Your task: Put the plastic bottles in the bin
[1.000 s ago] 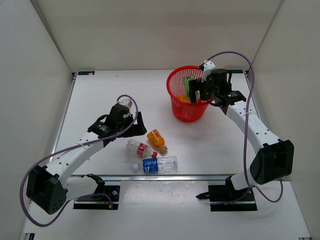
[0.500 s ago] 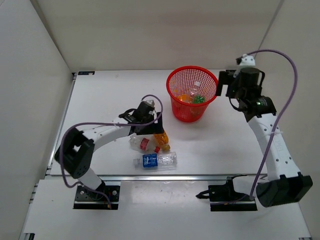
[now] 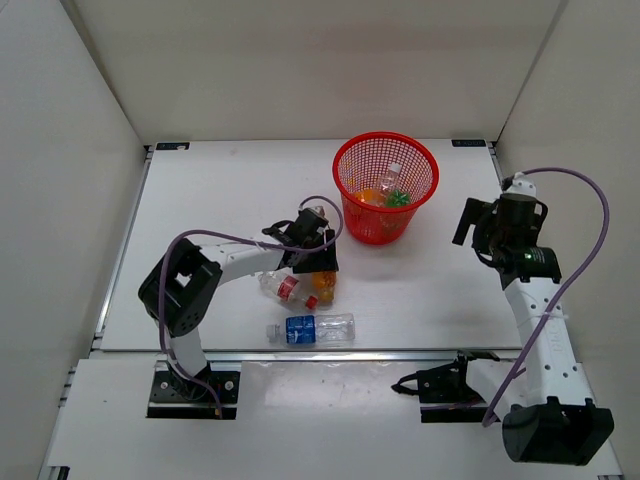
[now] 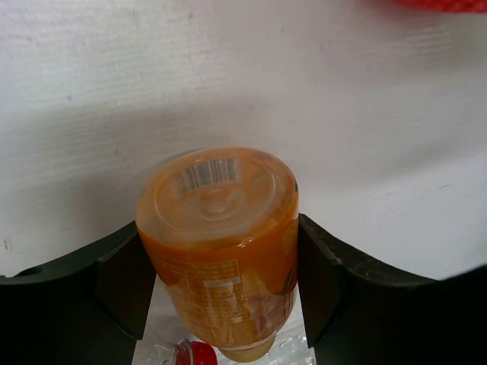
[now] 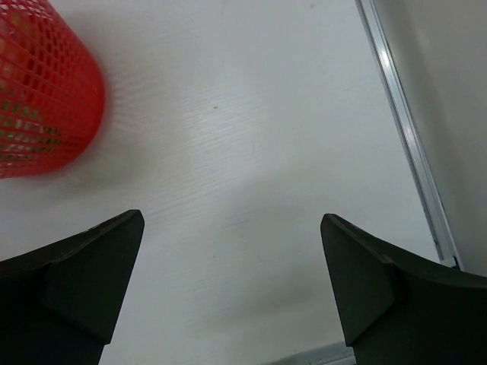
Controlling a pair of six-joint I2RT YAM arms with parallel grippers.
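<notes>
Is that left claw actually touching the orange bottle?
Touching. The left wrist view shows both fingers pressed against the orange bottle, one on each side.

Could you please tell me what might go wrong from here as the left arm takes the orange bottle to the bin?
1. The left gripper clamps the orange bottle by its smooth, rounded sides, so it might slip or swing when lifted.
2. The red-capped bottle lies right beside it, perhaps touching, and the lift could set it rolling.
3. The bin stands close by. A low carry could strike its wall and shove it.
</notes>
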